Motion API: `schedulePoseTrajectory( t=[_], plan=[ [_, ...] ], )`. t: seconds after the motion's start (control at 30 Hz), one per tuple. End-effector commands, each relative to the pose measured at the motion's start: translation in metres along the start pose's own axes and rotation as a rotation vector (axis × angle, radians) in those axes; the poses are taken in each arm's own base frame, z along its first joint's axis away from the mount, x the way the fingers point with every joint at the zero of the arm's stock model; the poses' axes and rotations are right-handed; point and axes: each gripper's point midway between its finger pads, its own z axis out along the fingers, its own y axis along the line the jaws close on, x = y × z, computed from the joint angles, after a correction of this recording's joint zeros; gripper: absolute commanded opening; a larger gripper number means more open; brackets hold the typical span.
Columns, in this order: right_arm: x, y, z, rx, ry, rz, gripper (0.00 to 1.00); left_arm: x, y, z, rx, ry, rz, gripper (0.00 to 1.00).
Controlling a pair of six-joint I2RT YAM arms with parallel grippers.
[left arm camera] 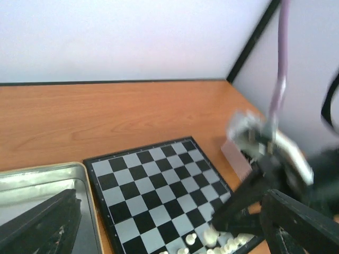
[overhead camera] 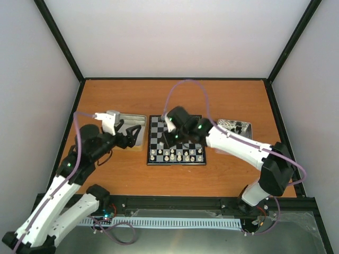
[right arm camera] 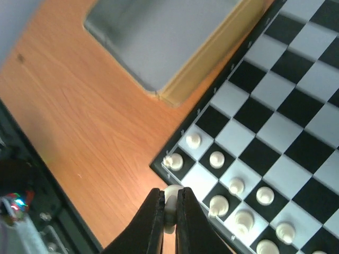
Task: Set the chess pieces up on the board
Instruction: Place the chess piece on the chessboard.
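Pincer work at the chessboard: my right pincer [right arm camera: 170, 197] is clamped tight on one cream-white piece [right arm camera: 171, 189], held over the rim of the board [overhead camera: 156, 127] close to its near-left corner, where a white piece already stands on the corner square. More cream-white chess pieces [overhead camera: 175, 154] fill much of the board's two nearest rows; the squares farther out are bare in the wrist views. My left pincer [overhead camera: 134, 135] hangs with its jaws spread wide and nothing between them, at the metal tin [overhead camera: 140, 118] just left of the board. A second tin [overhead camera: 236, 126] sits on the tabletop [overhead camera: 127, 95] to the right.
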Motion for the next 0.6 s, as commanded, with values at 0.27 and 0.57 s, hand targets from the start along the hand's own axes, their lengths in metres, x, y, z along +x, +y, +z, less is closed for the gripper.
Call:
schedulePoseTrajectory(
  t=[0.27, 0.57],
  plan=[
    [0.059, -0.013, 0.042, 0.287, -0.051, -0.183, 0.03, 0.009, 0.035, -0.06, -0.182, -0.199, -0.173, 1.0],
    [0.065, 0.011, 0.074, 0.292, 0.016, -0.226, 0.03, -0.001, 0.033, -0.077, -0.18, -0.27, -0.165, 1.0]
  ],
)
